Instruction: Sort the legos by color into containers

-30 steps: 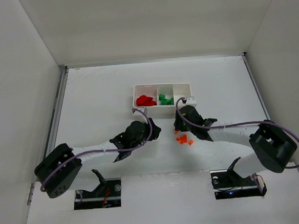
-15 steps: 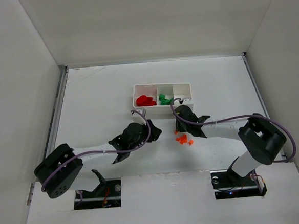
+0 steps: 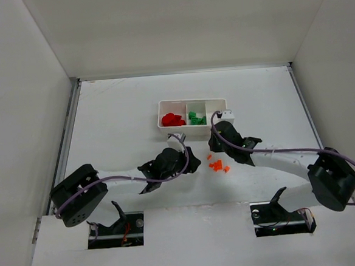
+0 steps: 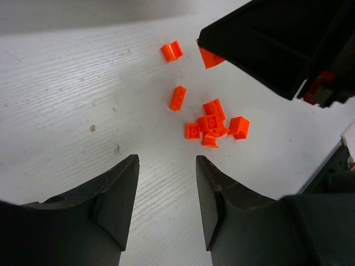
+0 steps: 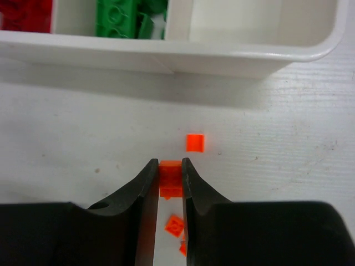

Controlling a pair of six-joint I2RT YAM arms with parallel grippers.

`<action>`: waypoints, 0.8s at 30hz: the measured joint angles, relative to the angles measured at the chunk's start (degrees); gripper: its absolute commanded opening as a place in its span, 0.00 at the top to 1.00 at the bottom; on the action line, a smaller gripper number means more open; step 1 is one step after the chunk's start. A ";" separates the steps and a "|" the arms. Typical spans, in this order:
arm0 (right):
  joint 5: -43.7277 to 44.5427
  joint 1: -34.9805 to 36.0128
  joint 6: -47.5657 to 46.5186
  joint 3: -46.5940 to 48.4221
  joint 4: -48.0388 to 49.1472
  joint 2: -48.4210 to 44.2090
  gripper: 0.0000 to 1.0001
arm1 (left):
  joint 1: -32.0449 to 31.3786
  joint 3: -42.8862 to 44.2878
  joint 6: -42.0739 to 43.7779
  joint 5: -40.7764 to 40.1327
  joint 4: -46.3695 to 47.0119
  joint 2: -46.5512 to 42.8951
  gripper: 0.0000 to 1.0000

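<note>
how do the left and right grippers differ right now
The left gripper stands open and empty; the right gripper is shut on an orange brick. The right gripper is nearer the white tray than the left. Both are by the loose orange bricks.

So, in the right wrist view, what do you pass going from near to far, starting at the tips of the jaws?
gripped orange brick → loose orange brick on the table → white tray, front wall → green bricks inside the tray, slightly to the left
</note>
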 measured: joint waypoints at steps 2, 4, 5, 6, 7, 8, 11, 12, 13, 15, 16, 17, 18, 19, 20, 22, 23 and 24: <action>-0.94 -0.24 -0.24 0.04 0.07 -2.12 0.80 | -0.31 0.76 0.26 0.04 -0.15 0.61 0.57; -2.08 -0.83 -0.76 0.24 0.07 -2.89 0.80 | -0.39 1.79 0.48 0.00 -0.39 1.57 0.57; -2.54 -1.36 -1.05 0.50 0.02 -2.93 0.80 | -0.39 2.27 0.55 -0.02 -0.52 2.19 0.57; -2.91 -1.97 -1.38 0.79 0.02 -2.86 0.80 | -0.42 2.64 0.59 -0.07 -0.59 2.69 0.57; -3.23 -2.62 -1.73 1.18 0.02 -2.80 0.80 | -0.42 2.97 0.61 -0.09 -0.61 3.30 0.57; -3.58 -3.32 -2.05 1.75 0.02 -2.69 0.80 | -0.48 3.26 0.66 -0.11 -0.72 3.82 0.57; -4.31 -5.55 -3.26 4.61 0.33 -1.57 0.80 | -0.96 4.02 0.76 -0.31 -1.09 5.35 0.57; -4.37 -6.23 -3.69 5.64 0.59 -1.05 0.80 | -1.11 4.28 0.81 -0.33 -1.25 5.86 0.57; -4.39 -6.86 -4.09 6.64 0.94 -0.39 0.80 | -1.31 4.55 0.83 -0.39 -1.38 6.25 0.57; -4.44 -8.04 -4.92 8.59 1.86 1.20 0.80 | -1.55 5.07 0.96 -0.59 -1.75 6.82 0.57; -4.48 -8.55 -5.35 9.35 2.32 1.99 0.80 | -1.55 5.38 1.03 -0.74 -1.92 7.13 0.57; -4.52 -9.16 -5.77 10.10 2.75 2.86 0.80 | -1.62 5.73 1.11 -0.85 -2.08 7.43 0.57; -4.55 -9.66 -6.05 10.64 3.06 3.61 0.80 | -1.70 6.10 1.25 -0.98 -2.25 7.74 0.57; -4.50 -10.14 -6.32 11.06 3.17 4.22 0.80 | -1.70 6.45 1.40 -1.05 -2.36 8.00 0.57; -4.42 -10.54 -6.60 11.37 3.28 4.68 0.80 | -1.77 6.88 1.53 -1.14 -2.47 8.35 0.57; -3.98 -11.17 -7.23 11.82 3.39 5.35 0.80 | -1.81 7.74 1.86 -1.18 -2.60 9.07 0.57; -3.76 -11.43 -7.48 12.04 3.45 5.57 0.80 | -1.84 8.20 2.05 -1.18 -2.78 9.49 0.57; -3.52 -11.74 -7.74 12.35 3.45 5.86 0.79 | -1.84 8.57 2.19 -1.20 -2.82 9.88 0.57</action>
